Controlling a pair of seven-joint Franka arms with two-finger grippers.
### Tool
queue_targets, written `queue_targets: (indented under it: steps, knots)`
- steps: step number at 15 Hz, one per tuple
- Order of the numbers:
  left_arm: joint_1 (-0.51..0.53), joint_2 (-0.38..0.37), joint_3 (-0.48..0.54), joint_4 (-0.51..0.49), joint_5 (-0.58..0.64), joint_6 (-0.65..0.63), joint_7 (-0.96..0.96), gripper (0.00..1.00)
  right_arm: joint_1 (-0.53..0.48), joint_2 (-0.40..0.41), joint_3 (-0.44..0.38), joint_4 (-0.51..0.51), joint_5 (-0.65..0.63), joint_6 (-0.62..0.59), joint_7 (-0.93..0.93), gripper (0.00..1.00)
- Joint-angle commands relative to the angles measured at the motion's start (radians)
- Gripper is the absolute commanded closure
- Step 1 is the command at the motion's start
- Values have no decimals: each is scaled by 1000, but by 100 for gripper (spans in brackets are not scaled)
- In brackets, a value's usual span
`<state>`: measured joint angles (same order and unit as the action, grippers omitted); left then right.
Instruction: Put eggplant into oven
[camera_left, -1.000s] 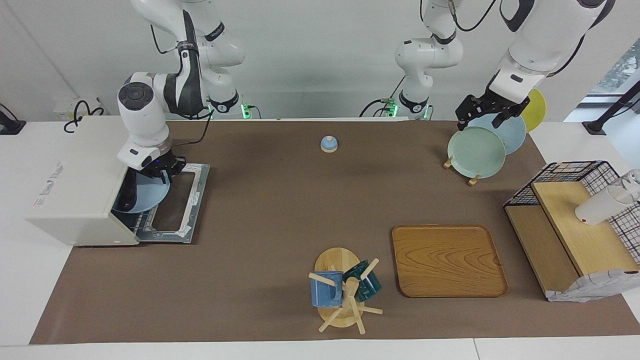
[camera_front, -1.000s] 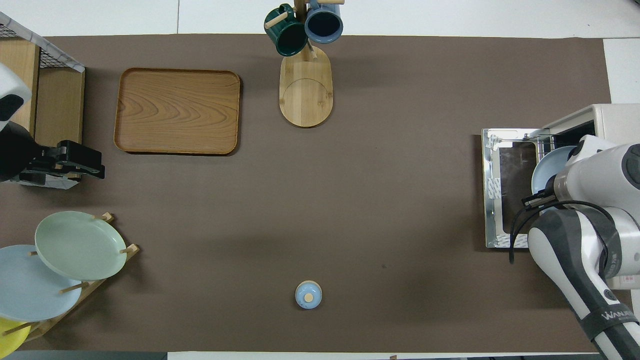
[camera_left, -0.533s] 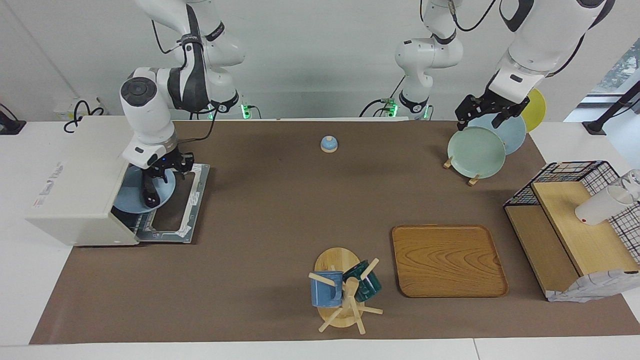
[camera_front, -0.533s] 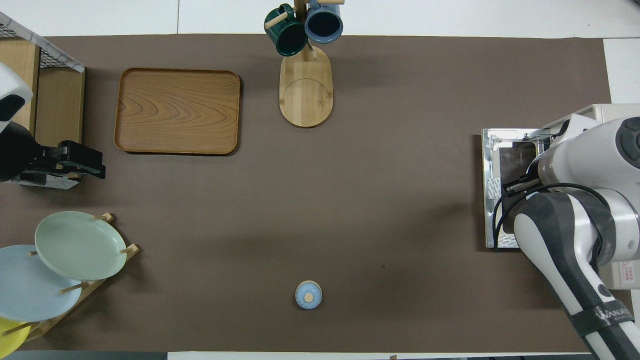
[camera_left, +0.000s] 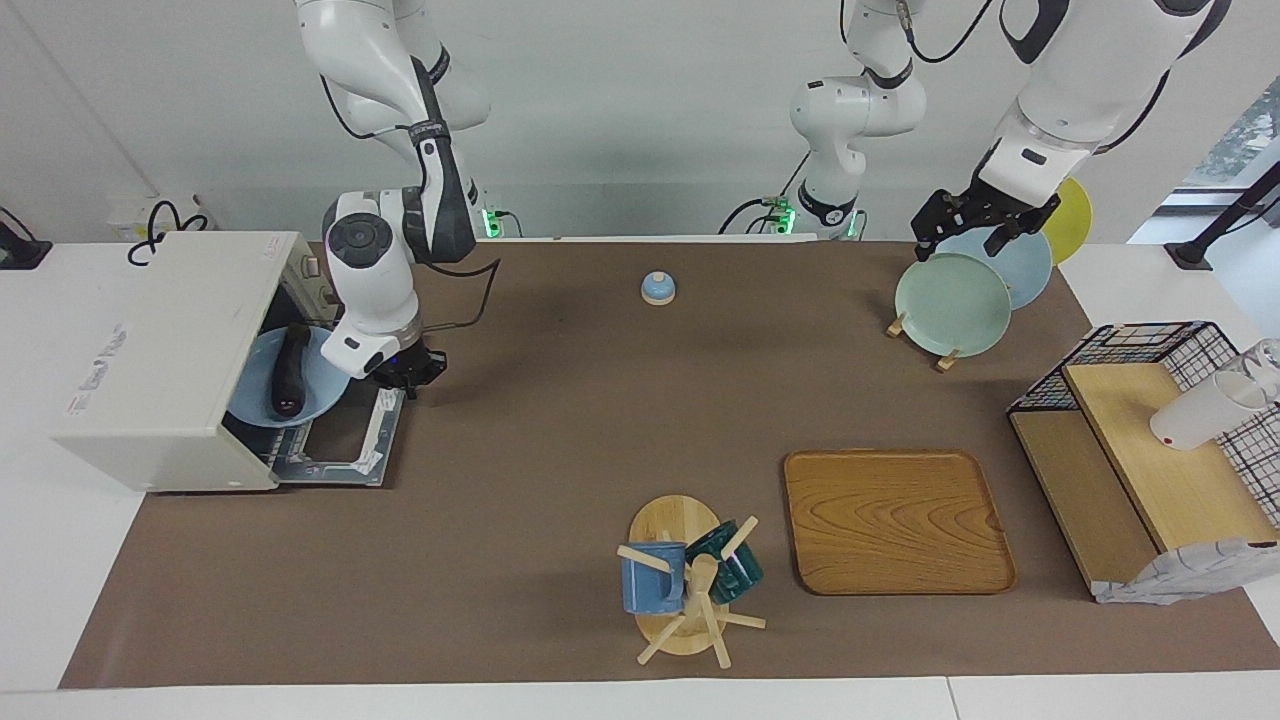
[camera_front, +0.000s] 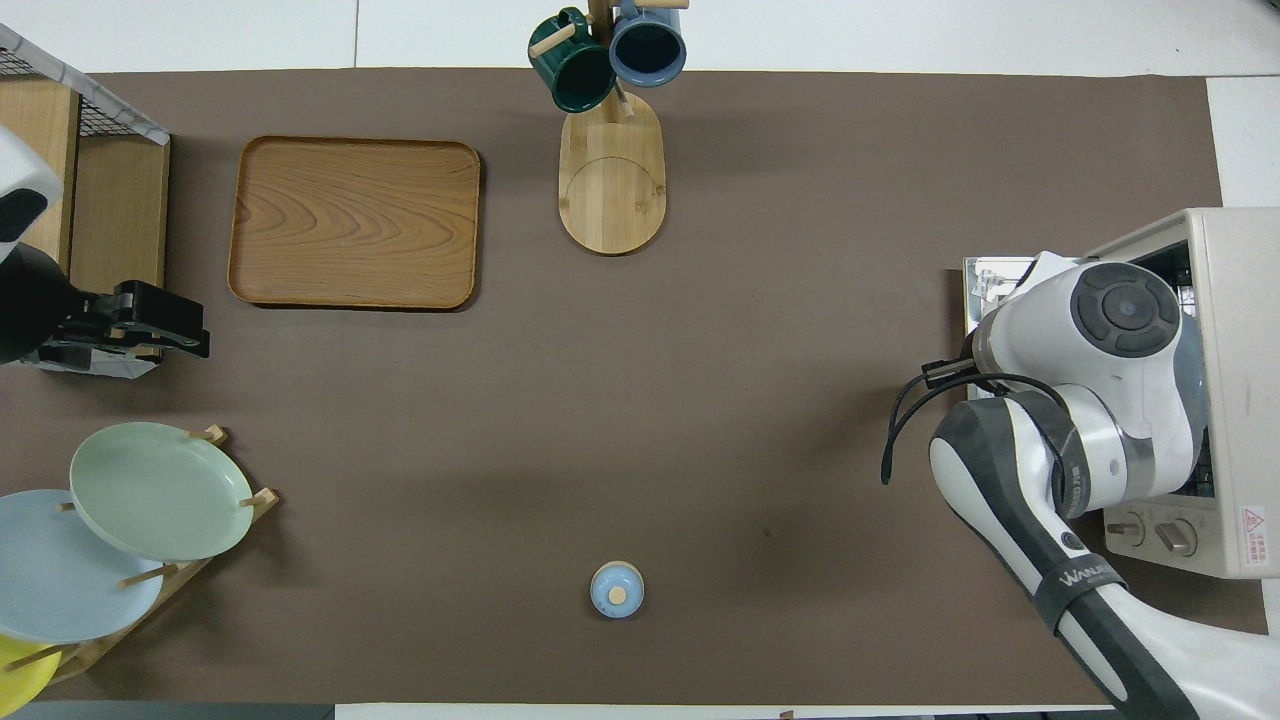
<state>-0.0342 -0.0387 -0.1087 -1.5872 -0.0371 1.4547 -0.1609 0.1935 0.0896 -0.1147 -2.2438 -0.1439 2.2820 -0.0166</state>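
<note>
**Resting in the oven: eggplant on a blue plate, door down**

Lying on a pale blue plate (camera_left: 262, 400) inside the mouth of the oven (camera_left: 160, 360), the eggplant (camera_left: 288, 368) shows as a dark, glossy shape, its length lying across the opening. The oven sits at the right arm's end of the worktop (camera_left: 560, 420), and its drop-down door (camera_left: 345, 440) lies open and flat on the brown mat.

The right end effector (camera_left: 408, 372) hangs just above the edge of the open door farthest from the oven, clear of the plate and the eggplant. It is closed, fingertips together, with nothing in it. In the overhead view the right arm's wrist covers most of the oven opening, so the eggplant cannot be seen there.

The left end effector (camera_left: 975, 232) hovers high beside the plate rack (camera_left: 930, 345) at the left arm's end of the worktop; its fingers are spread wide and hold nothing. This arm waits.

Other items on the worktop:
- a small blue knobbed lid (camera_left: 657, 288), near the robots at the middle
- a wooden tray (camera_left: 895, 520), farther from the robots than the plate rack
- a mug tree (camera_left: 690, 590) with 2 mugs, 1 blue and 1 dark green, beside the tray
- a wire-and-wood shelf (camera_left: 1150, 460) at the left arm's end
</note>
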Motion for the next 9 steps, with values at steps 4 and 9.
queue_targets:
  steps: [4,9]
  knots:
    - [16,-10,-3,-1,-9,10,-6,0,-23,-10,4,-46,13,45,12,100]
    - [16,-10,-3,-2,-9,16,-6,0,-22,-16,6,-74,14,66,12,100]
